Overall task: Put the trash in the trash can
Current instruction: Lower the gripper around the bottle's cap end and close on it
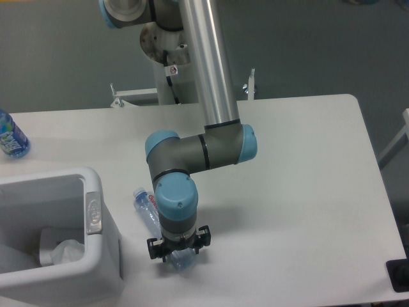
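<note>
The clear plastic bottle with a red-lettered label (148,211) lies slanted on the white table, cap end toward the upper left. My gripper (179,258) points straight down over the bottle's lower right end. Its black fingers show below the wrist, open on either side of the bottle. The white trash can (96,256) stands at the lower left, with its grey oval-marked tab (94,214) on the rim facing the bottle. A crumpled whitish piece (66,251) lies inside the can; no green mark shows on it.
A bottle with a blue label (10,137) lies at the table's left edge, behind the can. The arm's base and upper link rise at the back centre. A dark object (399,275) sits past the table's lower right corner.
</note>
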